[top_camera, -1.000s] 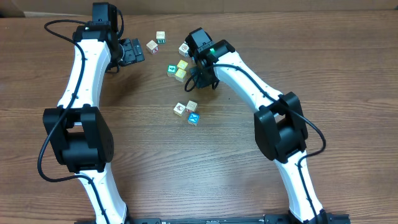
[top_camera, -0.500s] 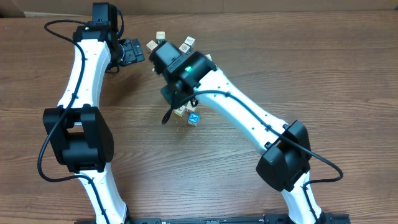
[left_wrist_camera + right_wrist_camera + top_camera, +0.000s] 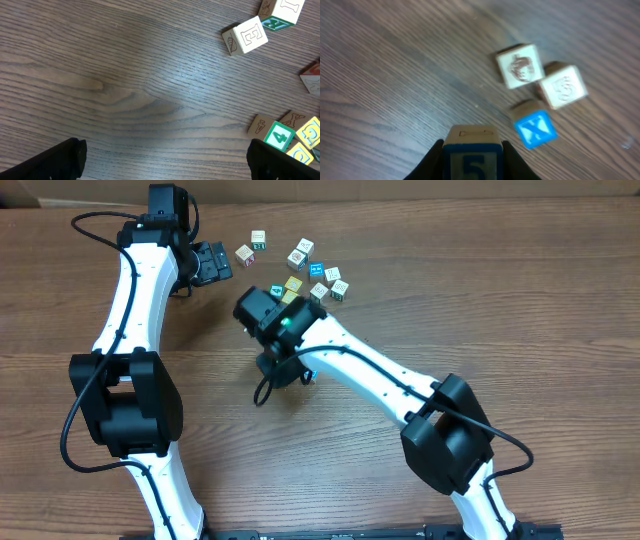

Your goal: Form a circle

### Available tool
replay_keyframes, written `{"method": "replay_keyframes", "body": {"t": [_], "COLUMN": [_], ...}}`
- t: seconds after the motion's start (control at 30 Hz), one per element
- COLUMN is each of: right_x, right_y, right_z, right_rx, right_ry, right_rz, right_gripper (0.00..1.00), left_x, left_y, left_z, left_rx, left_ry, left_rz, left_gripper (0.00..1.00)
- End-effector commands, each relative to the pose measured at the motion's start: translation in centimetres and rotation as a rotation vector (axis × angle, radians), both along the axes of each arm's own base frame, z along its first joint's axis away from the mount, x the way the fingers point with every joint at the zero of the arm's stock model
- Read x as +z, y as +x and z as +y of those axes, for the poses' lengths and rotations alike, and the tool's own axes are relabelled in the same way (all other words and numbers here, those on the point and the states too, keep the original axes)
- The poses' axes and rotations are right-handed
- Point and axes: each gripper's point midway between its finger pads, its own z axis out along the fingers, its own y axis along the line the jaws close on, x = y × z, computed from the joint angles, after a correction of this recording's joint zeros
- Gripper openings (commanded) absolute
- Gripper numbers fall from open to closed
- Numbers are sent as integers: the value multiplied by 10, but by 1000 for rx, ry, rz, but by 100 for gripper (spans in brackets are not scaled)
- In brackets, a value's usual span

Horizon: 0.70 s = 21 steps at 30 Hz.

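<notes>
R jaws moved cube (image 3: 472,155) to circle (image 3: 547,90)

light: bright, even | shadows: soft | right wrist view: slightly blurred

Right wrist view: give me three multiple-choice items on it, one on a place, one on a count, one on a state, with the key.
1. The blue X block lies:
A) nearer the right end effector than the two brown-printed blocks
B) beyond them
C) stacked on them

2. Blocks lying on the table:
A) two
B) three
C) five

3. The right end effector is:
A) open and empty
B) shut on the 5 block
C) shut on the X block

Key:
1 A, it sits closest to the held block.
2 B, the X block plus the two brown-printed ones.
3 B, the fingers press the 5 block's sides.
</notes>
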Motion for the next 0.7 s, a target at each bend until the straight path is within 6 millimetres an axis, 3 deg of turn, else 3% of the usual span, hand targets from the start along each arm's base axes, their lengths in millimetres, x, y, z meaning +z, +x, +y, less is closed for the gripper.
{"method": "replay_keyframes", "body": {"t": [0.0,0.3,0.67], "right_x": [-6,-39,-43], "right_y": [-15,-15,-9], "right_z": [7,7,9], "right_rx": [42,118,146], "right_ry": [8,11,13], "right_rz": [6,-24,-61], "right_gripper": [24,24,24], "left_x": [5,5,5], "left_y": [5,5,5], "left_z": [0,0,0], "left_rx": [8,8,8], "left_ry": [-10,-10,-10], "left_rz": [-18,-18,-18], "left_gripper": [100,100,100]}}
